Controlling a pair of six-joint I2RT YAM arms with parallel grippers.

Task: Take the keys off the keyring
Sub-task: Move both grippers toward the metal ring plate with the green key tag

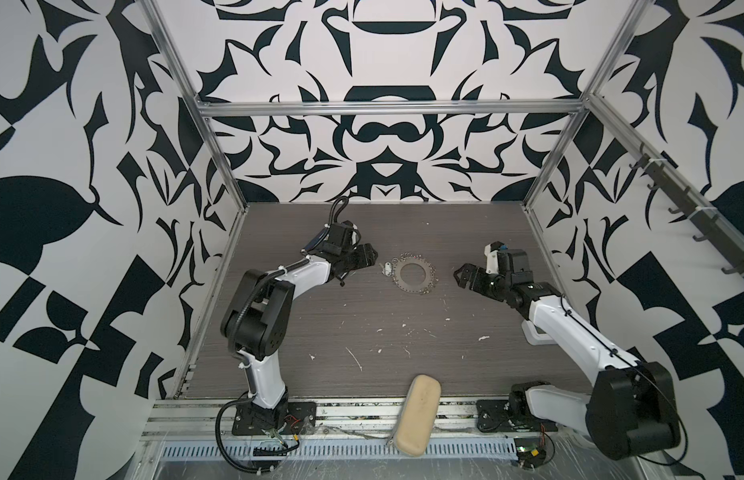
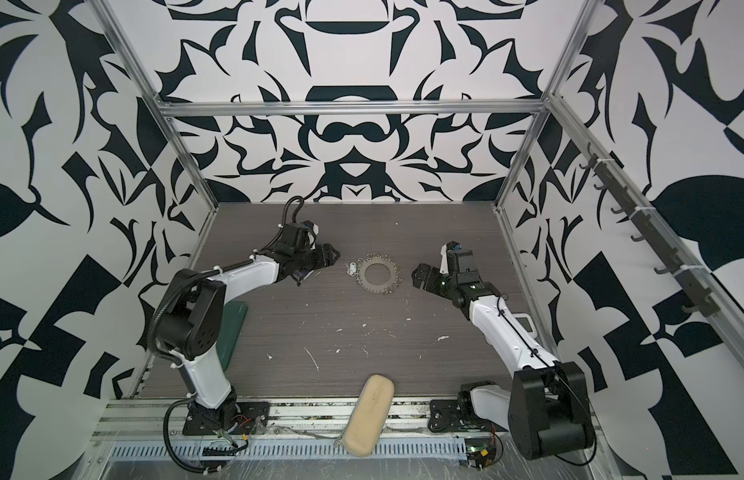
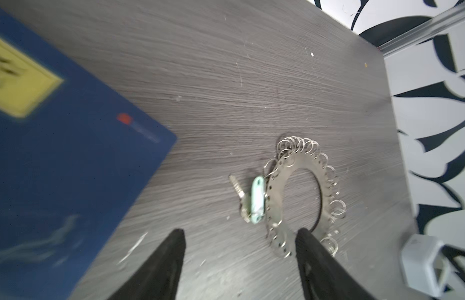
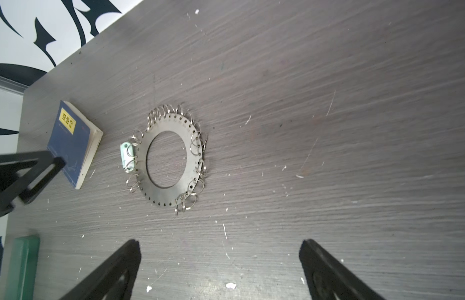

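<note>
Nearest the top cameras, a beige oblong padded case (image 1: 418, 409) lies well apart from the wide flat grey metal keyring (image 4: 169, 126), on its side toward the arm bases. That keyring rests flat on the dark grey wood-grain table (image 4: 330, 104), its rim fringed with small wire split rings. Touching the rim on the side facing the left gripper (image 3: 240, 233) lie the small silver metal keys (image 3: 257, 200): one key beside a pale mint-green oval tag, seemingly hung from a split ring. The left gripper hovers just beside the keyring on that side, its black fingers moderately apart with nothing between them. One finger overlaps the rim in the wrist view, but contact cannot be told. The right gripper (image 4: 221, 249) sits on the keyring's opposite side, apart from it, spread wide and empty. The keys look light, stiff and slick, so a pinch across the tag's flat faces or the key's head seems surest. The thin plate would likely slide and resist lifting. Clamping its band through the centre hole, away from the keys, should steady it while the springy wire ring is worked open.
</note>
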